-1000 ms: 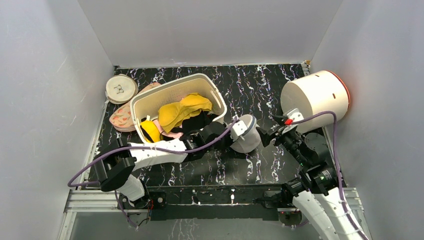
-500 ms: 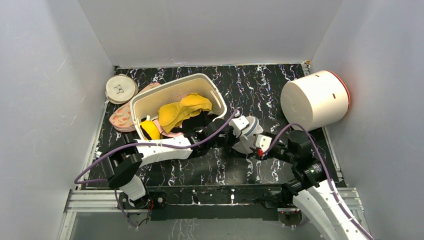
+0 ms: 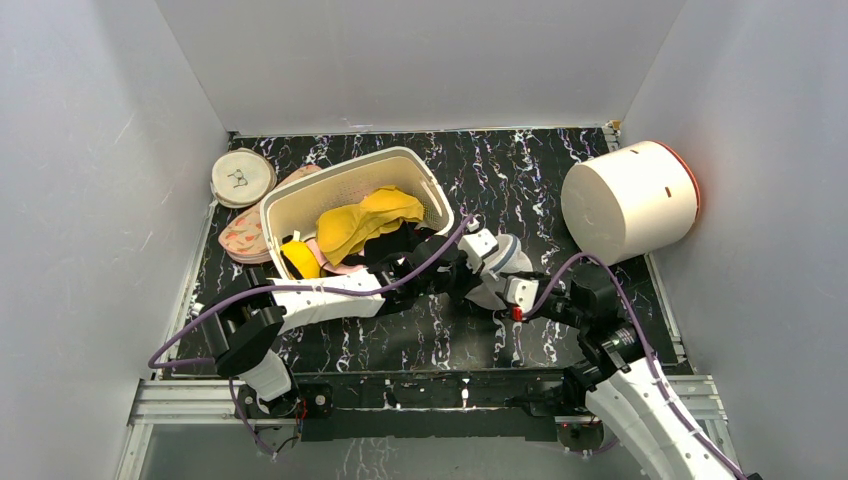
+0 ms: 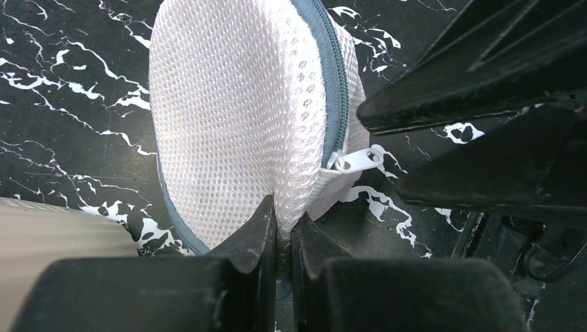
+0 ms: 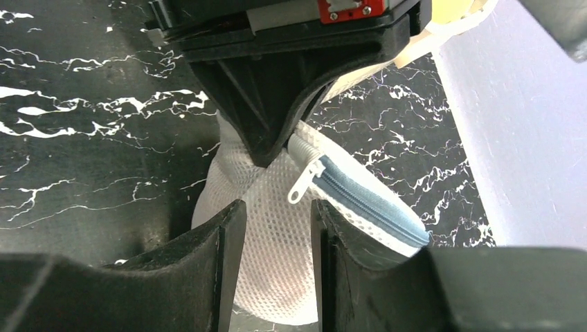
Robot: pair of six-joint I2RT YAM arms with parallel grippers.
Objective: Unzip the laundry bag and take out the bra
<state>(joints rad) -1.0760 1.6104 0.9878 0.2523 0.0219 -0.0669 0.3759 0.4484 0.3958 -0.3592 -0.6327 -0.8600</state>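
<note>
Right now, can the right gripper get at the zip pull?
Probably yes: the zip pull hangs free just ahead of the open right gripper, though the left gripper pinches the bag close beside it.

Top view, clock centred on the laundry bag [image 3: 497, 272]: it's tight in there. The left gripper [image 4: 282, 232] pinches the mesh coming in from 9 o'clock. The right gripper [image 5: 278, 209] crowds in from 5, its parted fingers just short of the zip pull [image 5: 305, 182]. The basket [image 3: 340, 172] corner sits close at 10. The white drum [image 3: 625, 200] at 2 is well apart. Bare table [image 3: 520, 175] runs from 12 to 1 back to the wall, and there's another free patch at 7 between the arms
</note>
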